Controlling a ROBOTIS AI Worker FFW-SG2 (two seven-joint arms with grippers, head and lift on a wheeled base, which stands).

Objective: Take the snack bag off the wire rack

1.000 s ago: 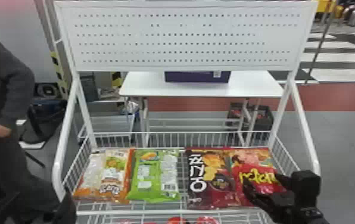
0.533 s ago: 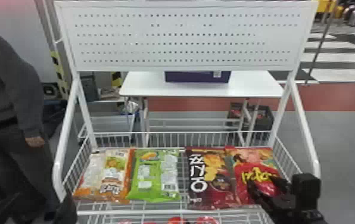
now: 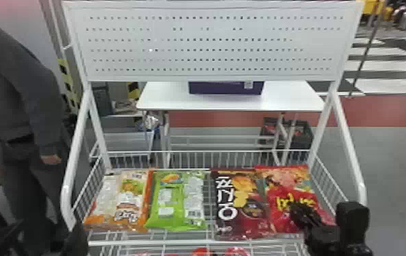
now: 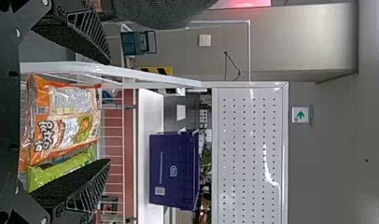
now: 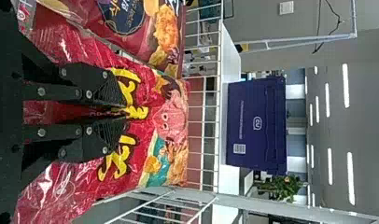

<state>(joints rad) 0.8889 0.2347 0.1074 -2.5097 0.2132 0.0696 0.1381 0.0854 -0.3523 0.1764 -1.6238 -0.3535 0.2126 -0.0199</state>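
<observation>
Floor (image 3: 396, 160): was grey, crossed by a red band (image 3: 389, 110) — black-and-white stripes (image 3: 383, 64) lay farther back.
Table (image 3: 168, 97): was white and carried a purple bin (image 3: 222, 89).
Crates (image 3: 299, 136): were dark and sat by the table's legs.
Wall (image 4: 299, 37): was grey, near a sign (image 4: 300, 115) with a green arrow.
Ceiling lights (image 5: 350, 177): glowed in long white strips.
Plant (image 5: 283, 187): was leafy and green — it showed near the bin.

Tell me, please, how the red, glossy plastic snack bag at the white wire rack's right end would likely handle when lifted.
The bag is probably floppy, given its creased surface, and perhaps slippery, given its shine. The snack pictures printed on it suggest light, crushable contents.
</observation>
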